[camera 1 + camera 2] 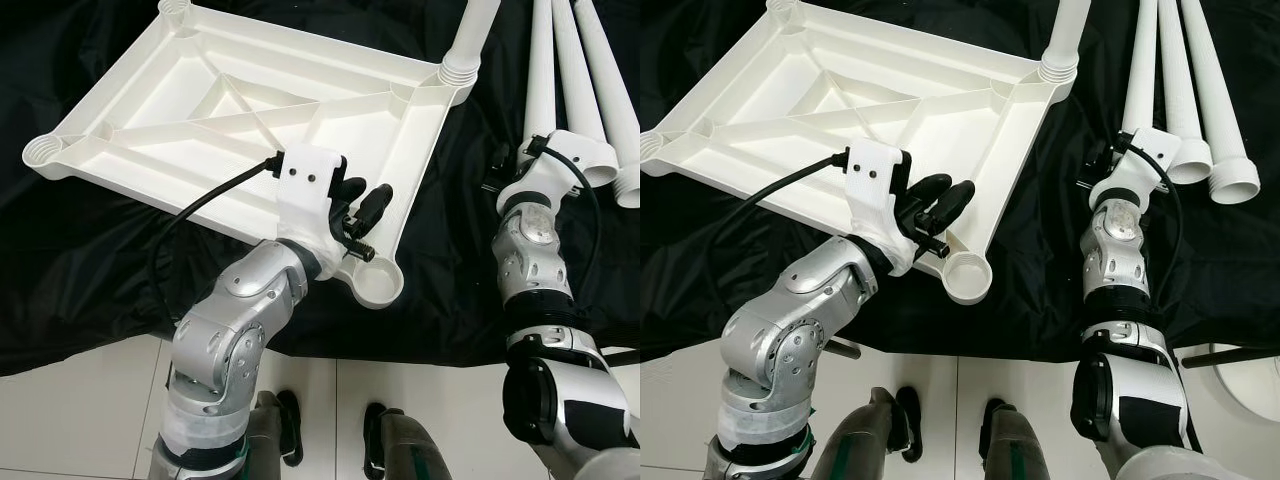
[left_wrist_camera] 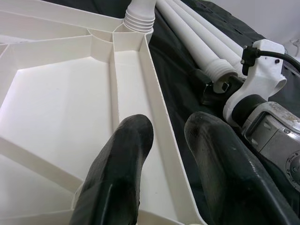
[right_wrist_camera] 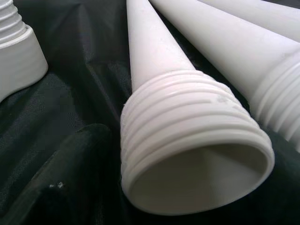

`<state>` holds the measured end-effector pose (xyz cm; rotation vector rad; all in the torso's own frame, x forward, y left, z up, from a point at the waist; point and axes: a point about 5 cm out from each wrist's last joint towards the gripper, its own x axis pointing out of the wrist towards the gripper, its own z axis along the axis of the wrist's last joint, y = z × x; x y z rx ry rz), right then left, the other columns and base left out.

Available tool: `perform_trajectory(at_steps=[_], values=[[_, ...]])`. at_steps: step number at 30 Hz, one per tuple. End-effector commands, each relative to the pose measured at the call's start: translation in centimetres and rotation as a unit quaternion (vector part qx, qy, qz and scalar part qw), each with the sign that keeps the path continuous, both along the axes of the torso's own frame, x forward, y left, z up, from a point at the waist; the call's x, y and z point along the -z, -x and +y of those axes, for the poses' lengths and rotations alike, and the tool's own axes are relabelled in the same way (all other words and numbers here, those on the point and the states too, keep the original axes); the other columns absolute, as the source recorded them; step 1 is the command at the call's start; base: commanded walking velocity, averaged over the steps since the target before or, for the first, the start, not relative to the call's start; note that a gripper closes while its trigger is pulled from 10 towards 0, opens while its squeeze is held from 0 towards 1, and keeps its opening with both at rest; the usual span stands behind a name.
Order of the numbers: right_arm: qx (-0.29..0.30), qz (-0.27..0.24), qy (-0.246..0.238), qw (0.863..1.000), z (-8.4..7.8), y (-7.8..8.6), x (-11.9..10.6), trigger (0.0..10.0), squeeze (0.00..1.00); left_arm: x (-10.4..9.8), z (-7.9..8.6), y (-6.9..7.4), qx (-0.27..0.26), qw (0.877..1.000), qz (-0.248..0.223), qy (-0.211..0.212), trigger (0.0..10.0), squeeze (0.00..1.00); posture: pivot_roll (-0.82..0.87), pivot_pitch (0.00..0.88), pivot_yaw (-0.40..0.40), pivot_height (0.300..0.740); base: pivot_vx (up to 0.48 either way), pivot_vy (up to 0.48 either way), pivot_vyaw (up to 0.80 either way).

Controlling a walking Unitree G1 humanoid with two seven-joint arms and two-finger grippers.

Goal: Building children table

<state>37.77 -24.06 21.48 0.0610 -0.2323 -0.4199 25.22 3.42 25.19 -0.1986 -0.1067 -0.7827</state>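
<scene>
The white plastic tabletop (image 1: 250,80) lies upside down on a black cloth, ribs facing up. One white leg (image 1: 470,40) stands screwed into its far right corner socket. My left gripper (image 1: 365,200) is open above the tabletop, inside its right rim, just behind the empty near corner socket (image 1: 378,283). Both fingers are inside the rim. Three loose legs (image 1: 575,70) lie side by side to the right. My right gripper (image 1: 520,155) is at the threaded end (image 3: 187,136) of the leftmost one.
The black cloth (image 1: 80,270) covers a table and ends above white tiles (image 1: 70,410) near my feet. A dark rod (image 1: 1230,355) and a round white object (image 1: 1252,392) lie at the near right.
</scene>
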Motion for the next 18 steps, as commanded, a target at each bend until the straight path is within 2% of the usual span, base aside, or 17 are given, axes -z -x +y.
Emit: perform_trajectory(at_steps=[1,12,13,15,16,18], values=[[-0.003,0.013,-0.002,1.0,0.1,-0.1,0.7,0.0,0.0,0.0,0.2,0.0,-0.006,1.0,0.001,-0.006,10.0,0.0,0.06,0.281,0.105,0.74,0.0,0.0,0.0],[-0.01,-0.008,0.027,1.0,0.2,0.2,0.4,0.0,0.0,-0.1,0.3,-0.6,-0.018,1.0,0.002,-0.008,10.0,0.0,0.05,0.279,0.1,0.74,0.0,0.0,0.0],[-0.017,-0.016,0.036,0.999,0.3,0.4,0.3,3.4,0.0,-0.1,0.4,-0.7,-0.019,1.0,0.003,-0.008,10.0,0.0,0.05,0.274,0.098,0.74,0.0,0.0,0.0],[-0.023,-0.021,0.042,0.999,0.4,0.5,0.3,3.4,0.0,-0.1,0.4,-0.8,-0.019,1.0,0.003,-0.007,10.0,0.0,0.05,0.273,0.097,0.74,0.0,0.0,0.0],[-0.028,-0.04,0.05,0.998,0.5,0.8,0.0,10.0,0.0,-0.2,0.5,-0.9,-0.019,1.0,0.005,-0.004,10.0,0.0,0.05,0.268,0.096,0.74,0.0,0.0,0.0],[-0.032,-0.06,0.055,0.996,0.6,1.0,-0.3,10.0,0.0,-0.1,0.5,-1.1,-0.017,1.0,0.007,-0.001,10.0,0.0,0.05,0.266,0.095,0.74,0.0,0.0,0.0]])
